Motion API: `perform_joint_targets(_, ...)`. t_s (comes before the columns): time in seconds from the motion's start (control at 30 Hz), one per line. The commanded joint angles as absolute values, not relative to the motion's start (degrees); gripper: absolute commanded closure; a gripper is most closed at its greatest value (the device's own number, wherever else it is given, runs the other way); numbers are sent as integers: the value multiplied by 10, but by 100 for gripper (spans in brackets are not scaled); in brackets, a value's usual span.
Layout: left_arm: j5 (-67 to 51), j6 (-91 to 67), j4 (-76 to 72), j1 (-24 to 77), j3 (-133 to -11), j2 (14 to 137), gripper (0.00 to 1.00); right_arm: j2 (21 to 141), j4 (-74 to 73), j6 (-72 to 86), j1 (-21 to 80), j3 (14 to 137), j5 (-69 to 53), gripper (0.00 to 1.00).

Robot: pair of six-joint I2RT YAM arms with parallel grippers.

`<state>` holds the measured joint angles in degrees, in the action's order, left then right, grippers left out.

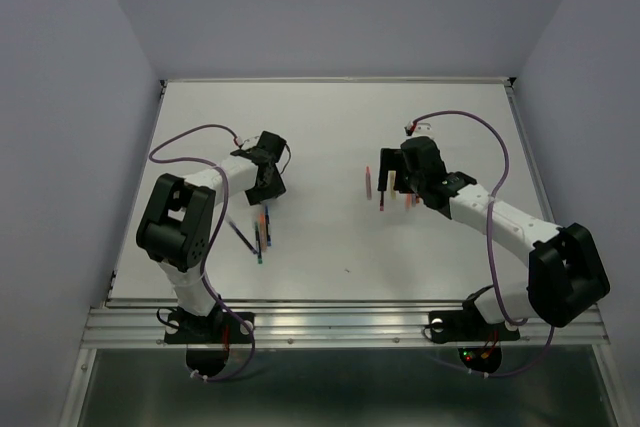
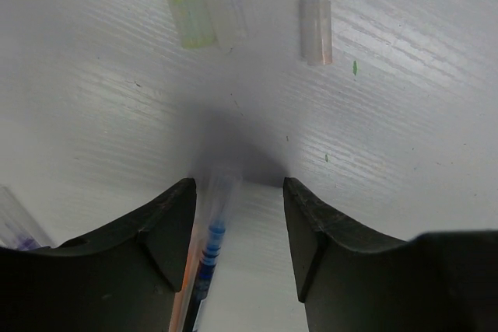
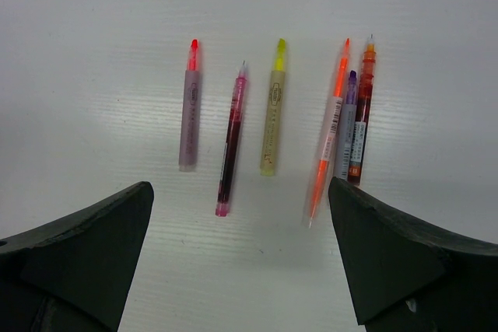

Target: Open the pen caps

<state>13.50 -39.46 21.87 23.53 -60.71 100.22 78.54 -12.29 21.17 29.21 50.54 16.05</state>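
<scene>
Your left end effector [image 2: 239, 192] stands partly open: its 2 matte black fingers [image 2: 163, 231] curve inward with a clear gap between them. In that gap lie a blue pen [image 2: 208, 258] and a thin orange pen [image 2: 185, 293], side by side and tight against the finger at the left of the wrist view. The other finger stands apart from them, so you have no closed grip on either. The end effector sits low over the white table [image 2: 93, 114], whose surface shows a fine streaked grain. Its shadow pools just ahead of the fingertips. Beyond it lie 3 short see-through caps, all blurred. There is a yellow-green tinted cap [image 2: 187, 13], a colourless cap [image 2: 223, 1] touching it, and a pale pink cap [image 2: 315, 21] apart to the right.

Your right end effector [image 3: 240, 186] is spread wide and holds nothing. It hovers above 6 slim pens lying roughly parallel on the table, tips pointing away from you. From the left these are:
- a pale pen with a red tip [image 3: 189, 114]
- a dark magenta pen [image 3: 232, 141], set slightly nearer
- a yellow-green pen [image 3: 273, 114]
- a tight group of 3: a long orange pen [image 3: 328, 130], a purple-tipped pen [image 3: 346, 134] and a dark red pen [image 3: 360, 114], touching along their barrels
</scene>
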Motion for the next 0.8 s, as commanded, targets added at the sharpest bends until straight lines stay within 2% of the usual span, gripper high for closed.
perform_joint_targets(0.0,133,-396,216,234,-588,996,42,784,-113,206,290,506,179,0)
perform_joint_targets(0.37,137,-393,218,236,-570,972,51,791,-113,207,290,511,179,0)
perform_joint_targets(0.5,130,-391,215,238,-571,977,64,792,-113,207,290,511,186,0)
perform_joint_targets(0.63,127,-391,213,238,-576,981,71,790,-113,207,290,511,190,0)
perform_joint_targets(0.7,126,-390,213,239,-577,982,80,791,-113,207,290,512,188,0)
perform_joint_targets(0.77,125,-389,214,239,-582,982,83,793,-113,208,290,514,184,0)
